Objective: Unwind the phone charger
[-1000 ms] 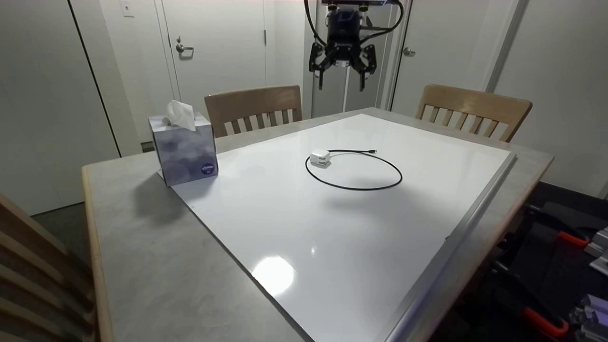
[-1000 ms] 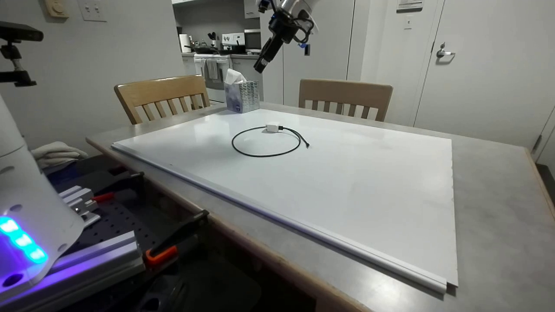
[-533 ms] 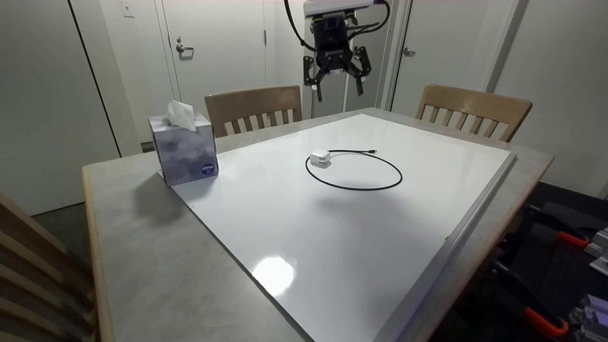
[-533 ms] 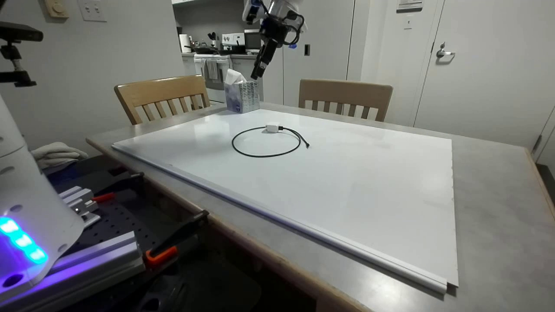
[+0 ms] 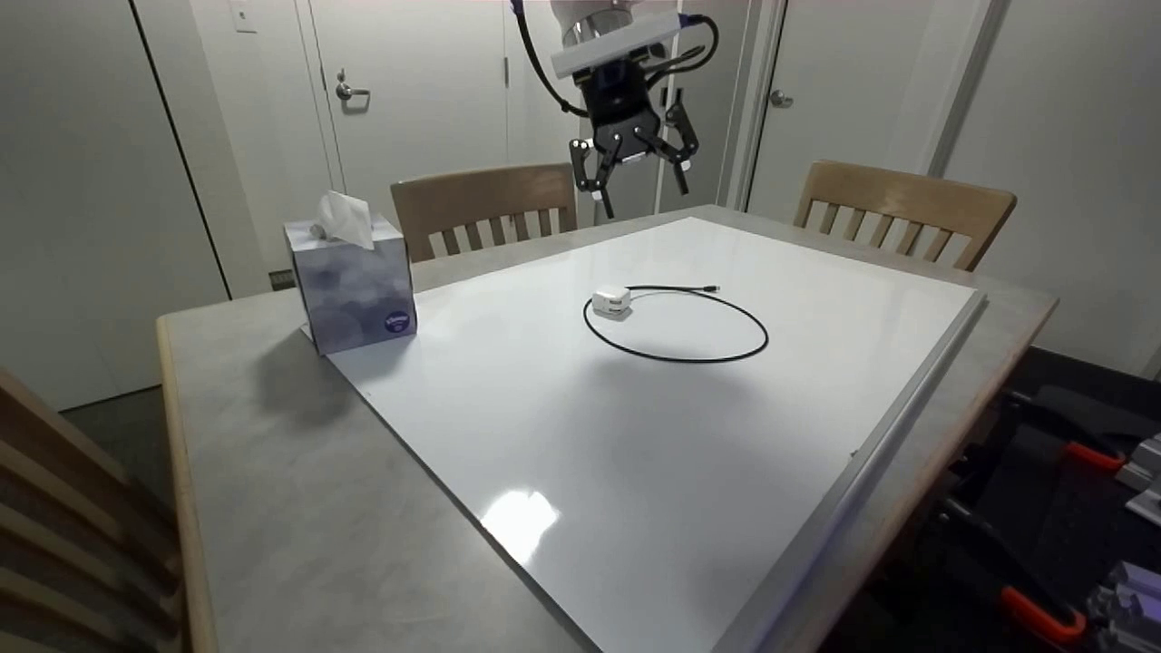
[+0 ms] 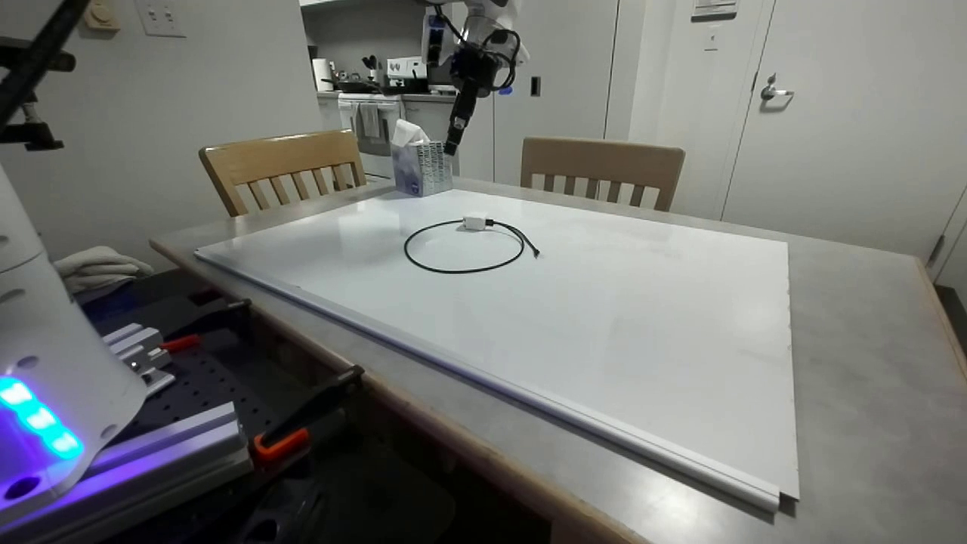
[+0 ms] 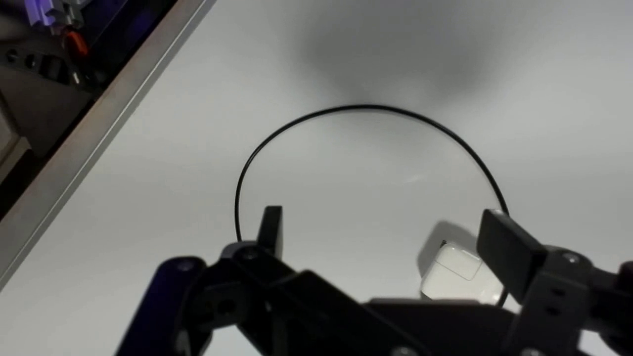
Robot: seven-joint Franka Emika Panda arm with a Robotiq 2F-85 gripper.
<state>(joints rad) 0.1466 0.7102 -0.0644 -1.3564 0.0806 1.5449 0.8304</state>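
The plug (image 7: pixel 459 275) looks smooth plastic, the board (image 5: pixel 626 435) glossy.

Jaws now lower, differently angled

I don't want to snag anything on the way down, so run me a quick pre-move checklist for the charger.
1. Pincer open: ok, jaws apart.
2. Pincer unloaded: ok, it holds nothing.
3. Cable on the board: ok, lying in a loop.
4. Free end seen from the wrist: not ok, it can be made out only in the exterior views.
5. Descent clear of the plug: cannot tell; one side of the pincer looks close to it in the wrist view.
6. Tissue box apart from the pincer: ok, off to one side.
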